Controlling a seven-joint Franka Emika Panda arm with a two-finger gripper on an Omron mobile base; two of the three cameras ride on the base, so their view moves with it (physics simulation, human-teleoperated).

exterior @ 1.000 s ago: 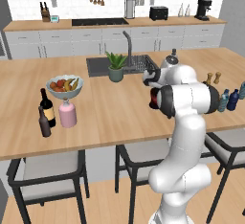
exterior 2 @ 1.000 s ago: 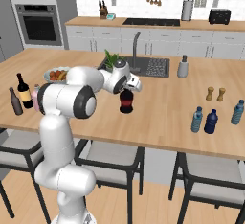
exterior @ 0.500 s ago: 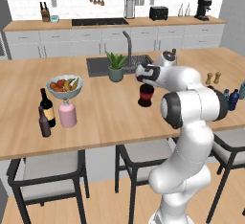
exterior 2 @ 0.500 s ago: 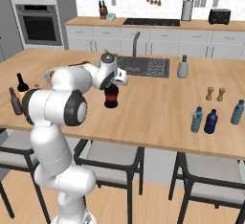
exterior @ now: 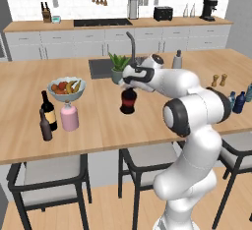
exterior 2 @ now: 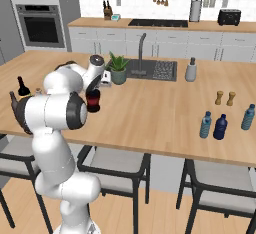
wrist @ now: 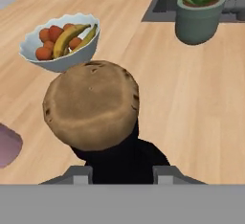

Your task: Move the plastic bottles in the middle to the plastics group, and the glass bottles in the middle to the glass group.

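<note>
The glass bottle point(exterior: 128, 102) point(exterior 2: 93, 102), squat and near-black with a red label, is low over the island counter's middle, upright. My gripper point(exterior: 128, 89) point(exterior 2: 94, 92) point(wrist: 123, 171) is shut on its neck from above. In the hand view its brown cork top point(wrist: 91, 104) sits right before the fingers. The glass group stands at the left: a tall wine bottle point(exterior: 47, 110) point(exterior 2: 21, 85) and a slim brown bottle point(exterior: 45, 126) point(exterior 2: 15, 109). The plastics group, blue bottles point(exterior: 239, 102) point(exterior 2: 220, 127), stands at the far right.
A fruit bowl point(exterior: 66, 89) point(wrist: 61, 41) and a pink jar point(exterior: 69, 117) stand between the held bottle and the glass group. A potted plant point(exterior: 118, 68) point(wrist: 201, 15) and the sink faucet point(exterior: 132, 44) lie just behind. Two brown shakers point(exterior 2: 225, 98) and a soap dispenser point(exterior 2: 190, 70) are at the right.
My arm has swung left across the counter, carrying the dark bottle from the right of the sink area to in front of the plant, nearer the fruit bowl.
</note>
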